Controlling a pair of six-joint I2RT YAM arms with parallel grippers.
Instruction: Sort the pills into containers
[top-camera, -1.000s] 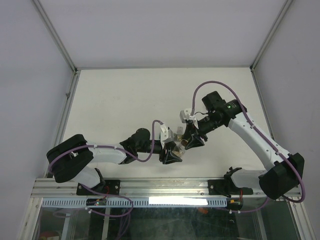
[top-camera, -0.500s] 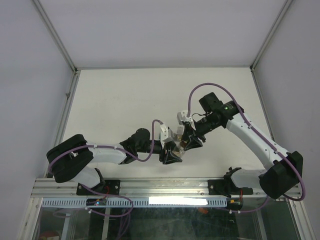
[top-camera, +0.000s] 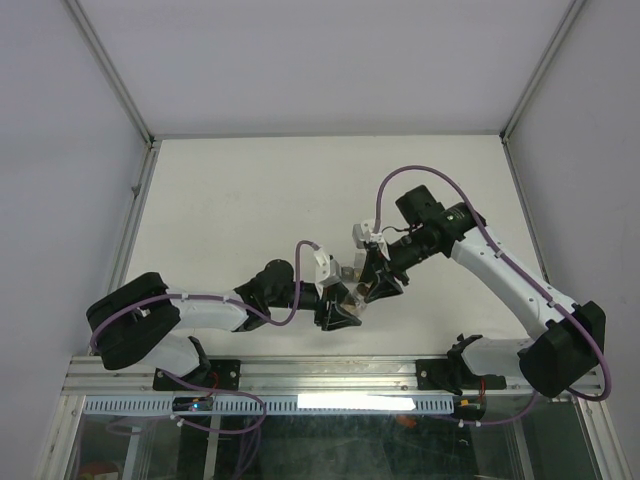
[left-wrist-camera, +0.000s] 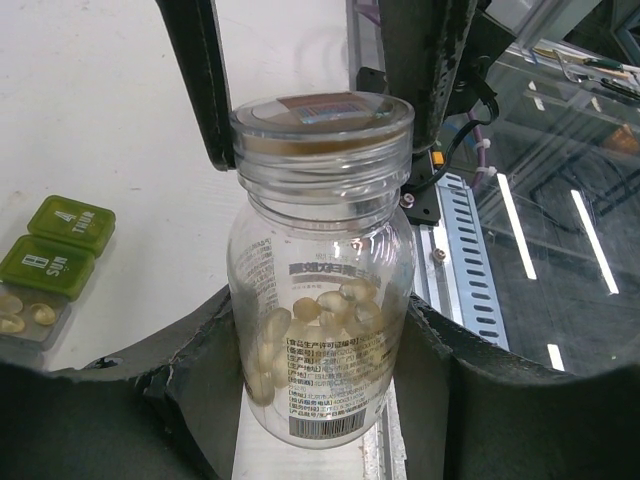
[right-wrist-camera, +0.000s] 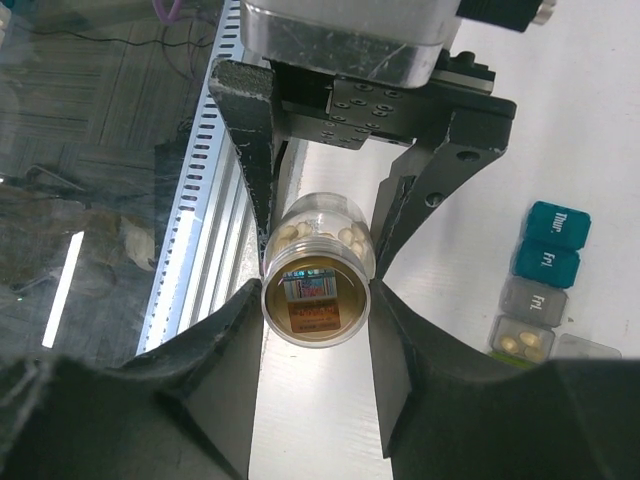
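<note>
Bottle (left-wrist-camera: 320, 300) gripped by left end effector (left-wrist-camera: 322, 385), right end effector (right-wrist-camera: 316, 305), seemingly near table (left-wrist-camera: 100, 120) edge

Top view: set high over the near edge of the table (top-camera: 250, 200), faced down, distant. Left wrist view: set close, bottle (left-wrist-camera: 320, 300) taken side-on. Right wrist view: set close, same bottle taken end-on. Containers (left-wrist-camera: 60, 245) shared by both wrist views.

The scene is lit brightly and evenly from above; the white surface (top-camera: 250, 200) is nearly washed out, and only faint shadows are cast on it. Strips of glare are seen on the glass (left-wrist-camera: 550, 150). The near fingers (left-wrist-camera: 100, 420) are blurred, while the bottle (left-wrist-camera: 320, 300) is rendered sharp.
</note>
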